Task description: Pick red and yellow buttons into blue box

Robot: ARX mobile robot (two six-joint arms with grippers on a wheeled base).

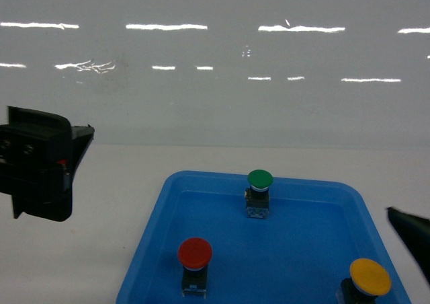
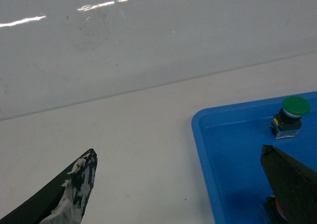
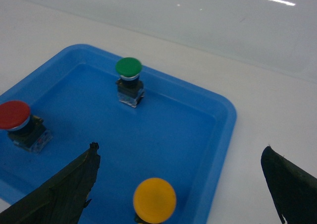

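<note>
The red button [image 1: 195, 253] and the yellow button [image 1: 370, 277] stand upright in a shallow blue tray [image 1: 295, 250], red at the near left, yellow at the near right. My left gripper [image 2: 178, 152] hangs open over the white table just left of the tray's rim [image 2: 203, 149], with nothing between its fingers. My right gripper [image 3: 181, 148] is open above the tray's right edge. The yellow button [image 3: 154, 200] lies low between its fingers, untouched. The red button [image 3: 14, 115] sits far to the left. The blue box is out of view.
A green button [image 1: 259, 179] stands at the back of the tray, also the green button [image 3: 128, 67] in the right wrist view. The tray rests on a white table [image 1: 121, 183]. A glossy white wall [image 1: 215, 82] rises behind the table.
</note>
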